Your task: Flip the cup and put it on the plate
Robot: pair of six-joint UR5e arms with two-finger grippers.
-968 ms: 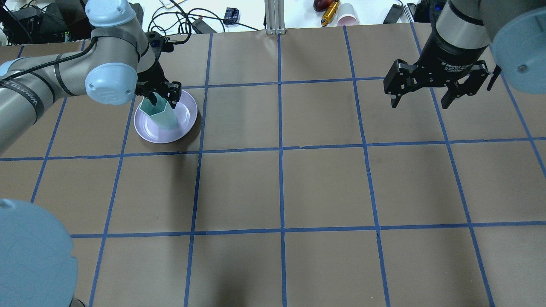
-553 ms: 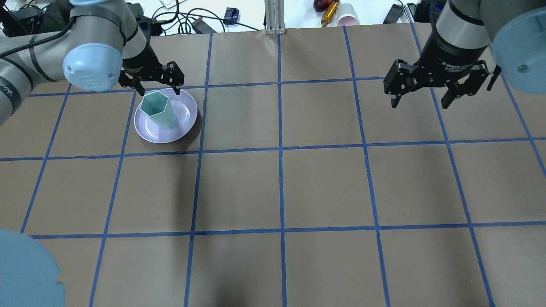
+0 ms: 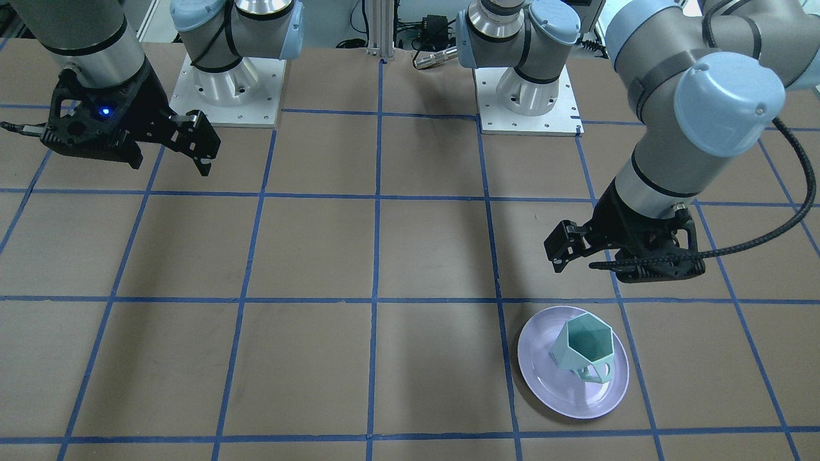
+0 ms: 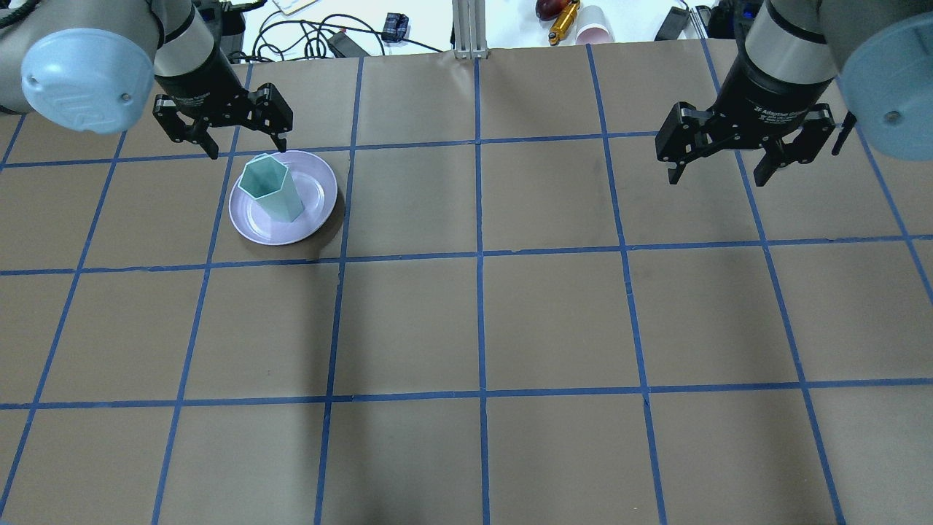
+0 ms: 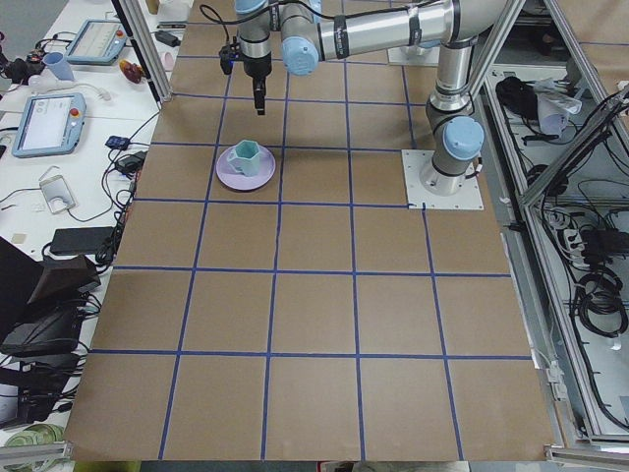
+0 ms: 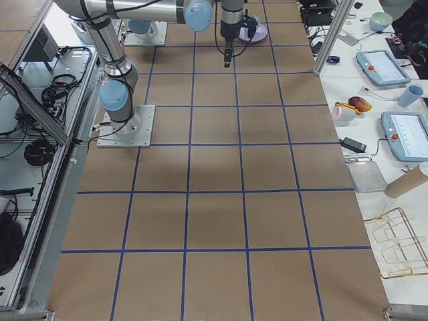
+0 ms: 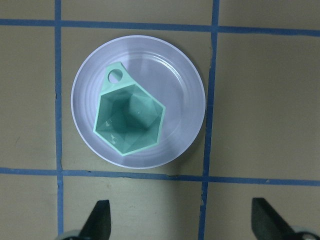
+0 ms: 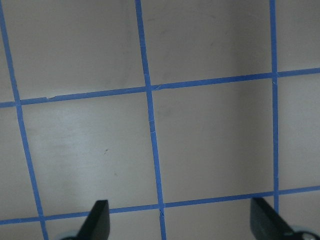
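The pale mint-green cup [image 4: 271, 188] stands upright, mouth up, on the lavender plate [image 4: 321, 197] at the table's far left. The left wrist view looks straight down into the cup [image 7: 129, 120], whose handle points to the upper left on the plate [image 7: 185, 100]. My left gripper [image 4: 248, 149] is open and empty, raised above and just beyond the plate's far rim. In the front-facing view it [image 3: 605, 266] hangs above the cup [image 3: 586, 349] and plate [image 3: 557, 390]. My right gripper [image 4: 718, 179] is open and empty, high over the far right of the table.
Brown table cover with a blue tape grid. Cables, a pink paper cup [image 4: 594, 25] and an aluminium post [image 4: 470, 29] lie past the far edge. The arm bases [image 3: 224, 83] stand at the robot's side. The right wrist view shows only bare grid.
My left gripper let go of the cup, opened, and rose back and away from the plate. The cup stays upright on the plate. The right arm has not moved.
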